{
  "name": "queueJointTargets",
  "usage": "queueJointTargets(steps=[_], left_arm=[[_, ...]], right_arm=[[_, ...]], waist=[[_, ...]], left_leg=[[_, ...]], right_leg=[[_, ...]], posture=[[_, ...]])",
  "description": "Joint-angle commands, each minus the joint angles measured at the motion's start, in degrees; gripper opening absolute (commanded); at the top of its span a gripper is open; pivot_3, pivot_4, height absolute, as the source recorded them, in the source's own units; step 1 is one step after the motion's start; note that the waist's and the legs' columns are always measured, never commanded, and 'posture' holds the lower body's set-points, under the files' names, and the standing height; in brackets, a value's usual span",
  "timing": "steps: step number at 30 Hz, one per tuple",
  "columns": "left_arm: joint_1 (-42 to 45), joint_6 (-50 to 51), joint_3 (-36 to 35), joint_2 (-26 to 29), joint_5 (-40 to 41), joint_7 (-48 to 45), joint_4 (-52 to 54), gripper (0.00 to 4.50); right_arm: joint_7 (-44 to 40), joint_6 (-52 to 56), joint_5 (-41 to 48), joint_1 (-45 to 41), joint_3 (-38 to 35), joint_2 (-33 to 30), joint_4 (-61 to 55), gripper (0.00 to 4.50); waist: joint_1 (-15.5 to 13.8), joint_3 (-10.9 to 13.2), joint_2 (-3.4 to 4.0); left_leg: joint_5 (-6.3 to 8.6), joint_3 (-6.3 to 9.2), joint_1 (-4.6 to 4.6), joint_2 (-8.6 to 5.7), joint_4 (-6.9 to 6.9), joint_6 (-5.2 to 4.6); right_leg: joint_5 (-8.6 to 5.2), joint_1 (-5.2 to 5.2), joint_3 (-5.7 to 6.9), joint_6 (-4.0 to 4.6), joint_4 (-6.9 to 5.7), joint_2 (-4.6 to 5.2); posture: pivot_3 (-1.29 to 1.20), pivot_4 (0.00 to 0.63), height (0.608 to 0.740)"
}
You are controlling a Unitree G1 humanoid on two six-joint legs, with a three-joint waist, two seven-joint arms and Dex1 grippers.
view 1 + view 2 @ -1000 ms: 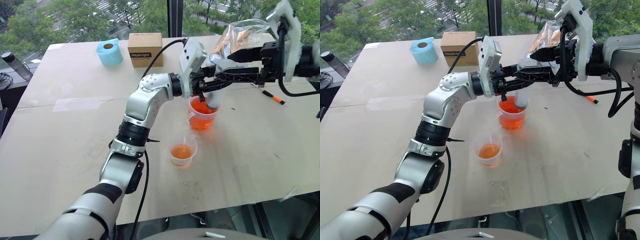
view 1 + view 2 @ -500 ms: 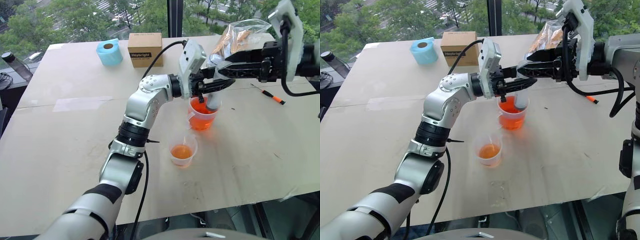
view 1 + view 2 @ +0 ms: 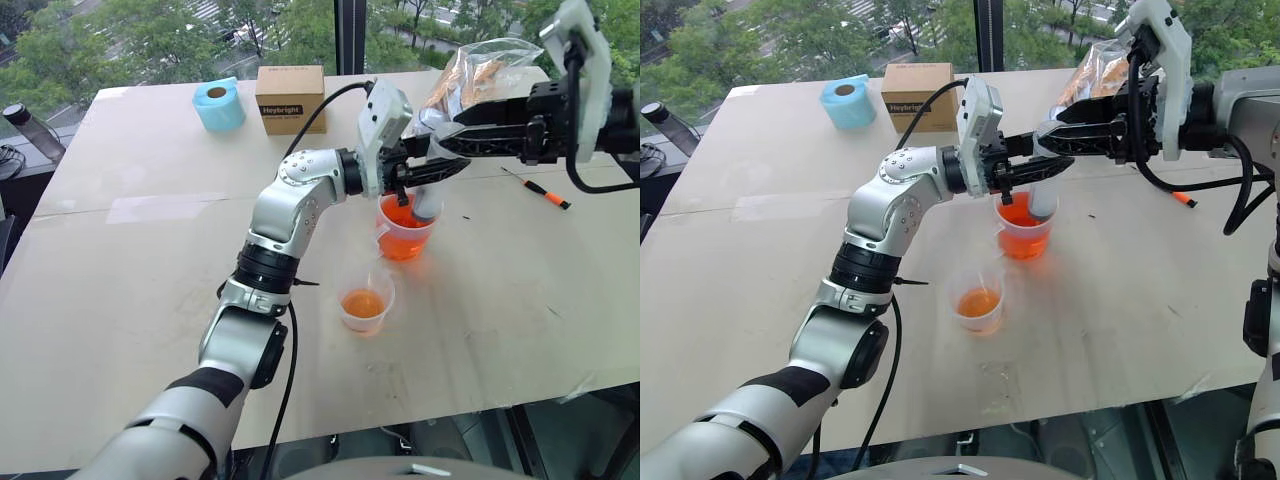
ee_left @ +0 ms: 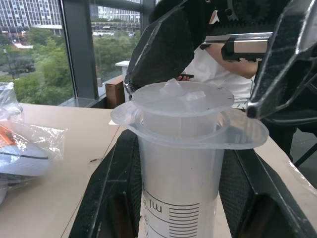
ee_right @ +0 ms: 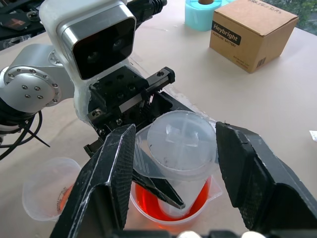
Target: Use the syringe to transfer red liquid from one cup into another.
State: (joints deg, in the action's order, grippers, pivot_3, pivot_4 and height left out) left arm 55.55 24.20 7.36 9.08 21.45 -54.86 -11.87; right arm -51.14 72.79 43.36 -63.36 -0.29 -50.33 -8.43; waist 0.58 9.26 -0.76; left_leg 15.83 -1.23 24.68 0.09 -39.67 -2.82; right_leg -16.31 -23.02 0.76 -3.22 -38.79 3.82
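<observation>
The syringe [image 5: 181,148] stands upright in the left end effector [image 3: 1032,172], which is clenched on its barrel, tip down in the measuring cup [image 3: 405,232] of red liquid [image 3: 400,218]. The right end effector [image 5: 173,163] sits at the plunger top with a finger [image 5: 111,173] on either side. They flank the plunger head closely, but I cannot tell whether they yet pinch it.

The step in hand looks like drawing liquid up. To do it well, the right end effector should seat under or around the plunger head, then pull straight along the barrel while the left holds firm and keeps the tip submerged; any sideways pull could tilt the cup.

The small cup [image 3: 366,298], holding a little liquid, stands just below the left end effector toward the robot, a short carry away. Beyond the right end effector lie a plastic bag [image 3: 480,75] and a screwdriver [image 3: 540,188]; a box [image 3: 290,97] and tape roll [image 3: 219,104] sit well apart beyond the left arm. The tabletop [image 3: 140,270] offers ample room before its near edge.
</observation>
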Motion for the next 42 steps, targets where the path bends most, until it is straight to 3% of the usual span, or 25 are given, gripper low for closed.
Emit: queueJointTargets(steps=[1,10,14,15,42], left_arm=[[0.3,-1.2,-0.1,-0.1,0.1,0.1,1.1,1.49],[-0.2,-1.2,0.0,0.2,-0.2,0.0,1.5,1.49],[-0.5,-1.1,0.0,0.3,-0.4,0.0,1.6,1.49],[-0.7,-1.2,0.1,0.4,-0.6,-0.1,1.5,1.49],[-3.0,-4.7,1.9,1.0,-3.1,-1.7,-1.5,1.49]], right_arm=[[-0.7,-1.5,-0.7,-0.1,0.2,-1.1,-1.4,2.69],[-0.3,-1.8,-0.9,-0.1,0.8,0.3,-0.6,2.69],[-0.6,-1.9,-1.0,-0.1,0.7,0.4,-0.5,1.45],[-0.6,-1.9,-1.1,0.0,0.7,0.5,-0.4,1.35],[2.5,-1.2,-2.4,-3.0,-1.7,3.3,3.1,1.35]], waist=[[0.0,0.0,0.00],[0.0,0.0,0.00],[0.0,0.0,0.00],[0.0,0.0,0.00],[0.0,0.0,0.00]], left_leg=[[0.00,0.00,0.00,0.00,0.00,0.00],[0.00,0.00,0.00,0.00,0.00,0.00],[0.00,0.00,0.00,0.00,0.00,0.00],[0.00,0.00,0.00,0.00,0.00,0.00],[0.00,0.00,-0.01,0.00,0.00,0.00]], right_leg=[[0.00,0.00,0.00,0.00,0.00,0.00],[0.00,0.00,0.00,0.00,0.00,0.00],[0.00,0.00,0.00,0.00,0.00,0.00],[0.00,0.00,0.00,0.00,0.00,0.00],[0.00,0.00,0.01,0.00,0.00,0.00]], posture=[[0.00,0.150,0.740],[0.00,0.150,0.740],[0.00,0.150,0.740],[0.00,0.150,0.740],[0.00,0.150,0.740]])
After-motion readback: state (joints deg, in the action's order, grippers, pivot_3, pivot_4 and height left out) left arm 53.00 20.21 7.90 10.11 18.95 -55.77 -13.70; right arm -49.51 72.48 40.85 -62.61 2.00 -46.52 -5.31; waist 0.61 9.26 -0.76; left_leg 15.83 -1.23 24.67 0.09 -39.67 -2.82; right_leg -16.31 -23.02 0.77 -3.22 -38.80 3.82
